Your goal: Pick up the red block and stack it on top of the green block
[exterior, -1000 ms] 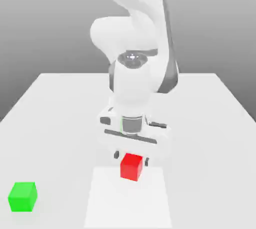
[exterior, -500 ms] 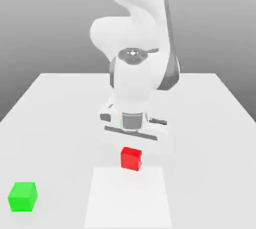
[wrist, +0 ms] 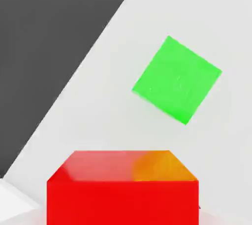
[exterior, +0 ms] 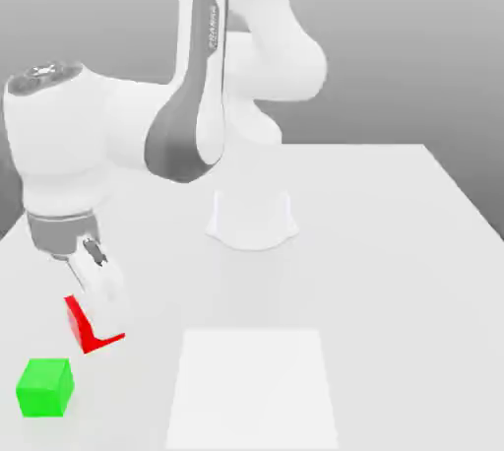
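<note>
In the exterior view, the red block is held by the gripper, its fingers closed on the block's sides. The green block is seen on the table, lower than the gripper and toward the exterior view's left of it, apart from the red block. A white square is seen on the table, toward the exterior view's right of the gripper.
</note>
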You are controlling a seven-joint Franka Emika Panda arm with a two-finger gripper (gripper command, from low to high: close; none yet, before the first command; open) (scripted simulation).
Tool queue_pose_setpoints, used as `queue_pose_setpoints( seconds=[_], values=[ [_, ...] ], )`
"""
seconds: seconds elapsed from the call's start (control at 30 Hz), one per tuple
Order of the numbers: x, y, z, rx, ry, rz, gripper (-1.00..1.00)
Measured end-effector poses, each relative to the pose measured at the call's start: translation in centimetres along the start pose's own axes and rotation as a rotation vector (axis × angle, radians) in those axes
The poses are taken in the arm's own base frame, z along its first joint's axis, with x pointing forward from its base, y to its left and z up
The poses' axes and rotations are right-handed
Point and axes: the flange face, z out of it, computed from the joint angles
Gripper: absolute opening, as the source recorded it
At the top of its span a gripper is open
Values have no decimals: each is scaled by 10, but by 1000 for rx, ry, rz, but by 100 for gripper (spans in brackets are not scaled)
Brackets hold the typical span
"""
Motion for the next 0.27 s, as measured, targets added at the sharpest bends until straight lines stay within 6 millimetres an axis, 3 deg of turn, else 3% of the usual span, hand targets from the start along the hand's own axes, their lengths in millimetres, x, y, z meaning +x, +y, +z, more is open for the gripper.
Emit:
queue_pose_setpoints(
  seconds=[0.13, 0.17, 0.27],
  values=[
    [16, -6, 44, -1, 3, 39, -100],
    [16, -6, 55, -1, 3, 40, 100],
    [16, -6, 55, -1, 3, 40, 100]
  ],
)
